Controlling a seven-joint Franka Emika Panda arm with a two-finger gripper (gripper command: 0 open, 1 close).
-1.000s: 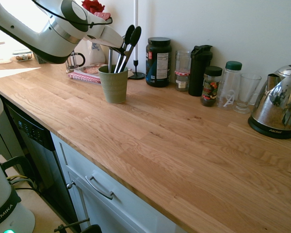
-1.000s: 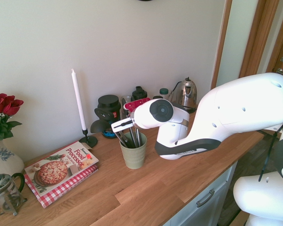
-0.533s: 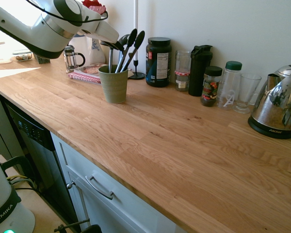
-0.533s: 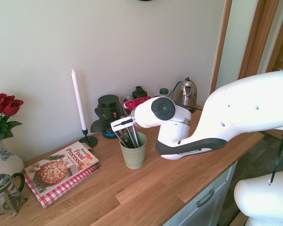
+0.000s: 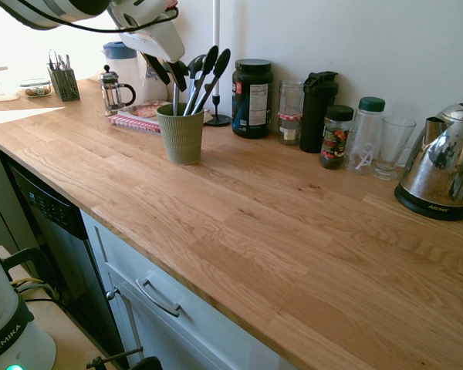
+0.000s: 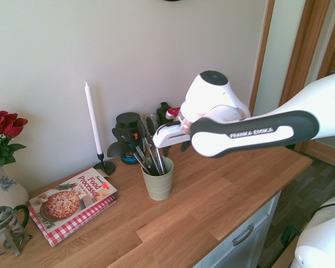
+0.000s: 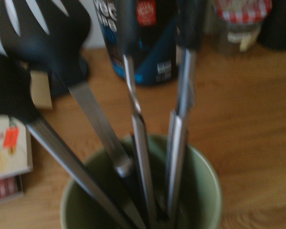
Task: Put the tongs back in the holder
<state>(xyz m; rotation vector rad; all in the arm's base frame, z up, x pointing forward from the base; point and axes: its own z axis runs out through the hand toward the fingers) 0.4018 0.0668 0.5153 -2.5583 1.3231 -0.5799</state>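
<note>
Two grey arms of the tongs (image 5: 204, 83) are standing in the holder (image 5: 180, 133), black tips up, leaning toward the wall among black utensils (image 7: 52, 52). Holder is sitting on the counter (image 5: 278, 223), near the cookbook (image 6: 72, 196). Gripper (image 5: 167, 71) is hanging just above the holder's rim, beside the tongs' upper ends; its jaws are standing apart, gripping nothing, apparently not touching the tongs. Behind, a dark supplement tub (image 5: 252, 98) and white candle (image 6: 92, 120) are standing against the wall.
</note>
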